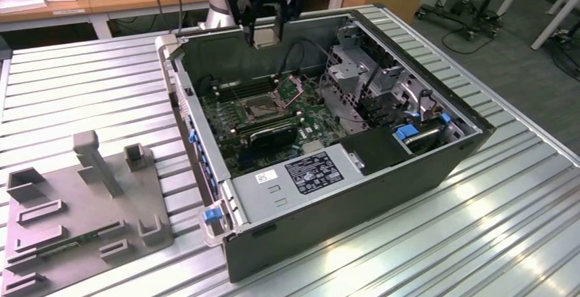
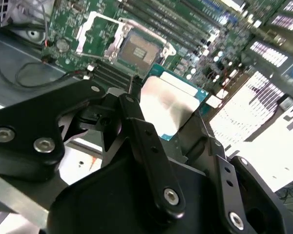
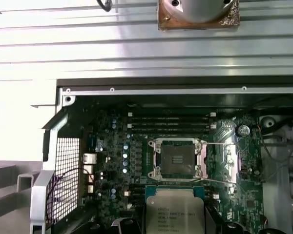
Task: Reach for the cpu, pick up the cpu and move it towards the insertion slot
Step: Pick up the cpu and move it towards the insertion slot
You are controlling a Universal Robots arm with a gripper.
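Fingers [image 2: 136,126] of the gripper [image 1: 265,37] are clamped on the cpu [image 2: 168,105], held above the open computer case [image 1: 299,195]. Picking looks done; the insertion slot [image 3: 178,159] sits empty just beyond the chip, so delivery remains.

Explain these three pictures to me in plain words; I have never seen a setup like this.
This is a robot arm working over an open computer case that lies on a ribbed metal table. The exterior view comes from a camera off the arm: the black end effector hangs above the case. The two wrist views come from cameras riding on the arm. In both, the end effector holds the cpu, a small flat silvery chip, above the green circuit board. The square socket with the shiny frame is the insertion slot; it is open and the chip is not in it yet. On the exterior view's left lies a grey tray.
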